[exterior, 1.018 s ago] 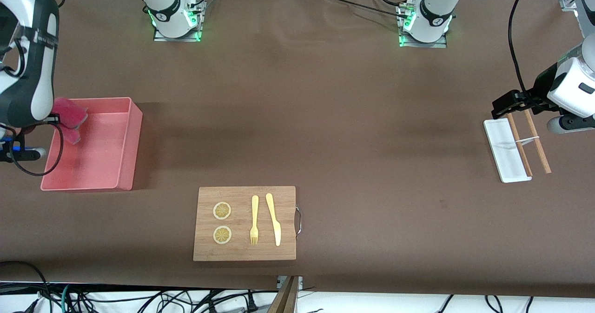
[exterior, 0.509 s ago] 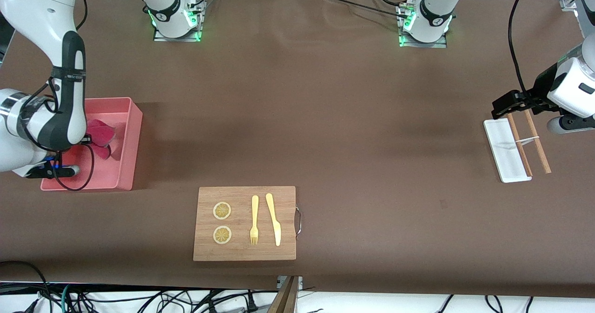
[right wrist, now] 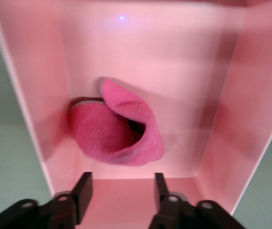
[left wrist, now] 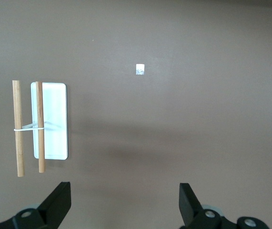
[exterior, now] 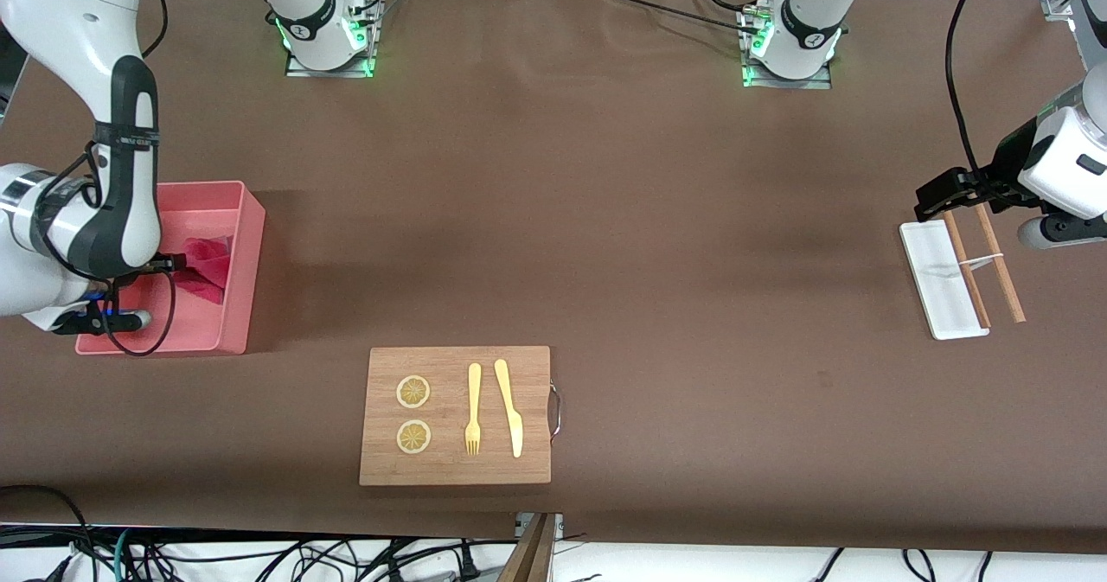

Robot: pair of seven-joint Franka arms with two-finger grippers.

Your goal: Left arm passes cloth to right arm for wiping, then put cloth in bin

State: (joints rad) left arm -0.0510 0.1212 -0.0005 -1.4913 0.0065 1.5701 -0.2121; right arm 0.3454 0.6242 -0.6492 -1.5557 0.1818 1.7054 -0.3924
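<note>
A: Right wrist view — the cloth [right wrist: 119, 125] is lying crumpled in the bin [right wrist: 221, 95], and the right gripper [right wrist: 121, 191] is hovering over it, its fingers spread and pinching nothing.

B: So the task is looking all but finished?

A: I'd judge so. The left gripper [left wrist: 124, 202] is waiting, fingers spread wide, over the table [exterior: 605, 219] near the white tray [left wrist: 52, 121].

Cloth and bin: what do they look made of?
Cloth: soft terry-like fabric, by its fuzzy crimson-pink nap, thin grey edge and slumped folds. Bin: probably moulded plastic, by its smooth salmon-pink walls of even colour with a faint sheen and a light spot on the floor. The right gripper stands open above the cloth.
</note>
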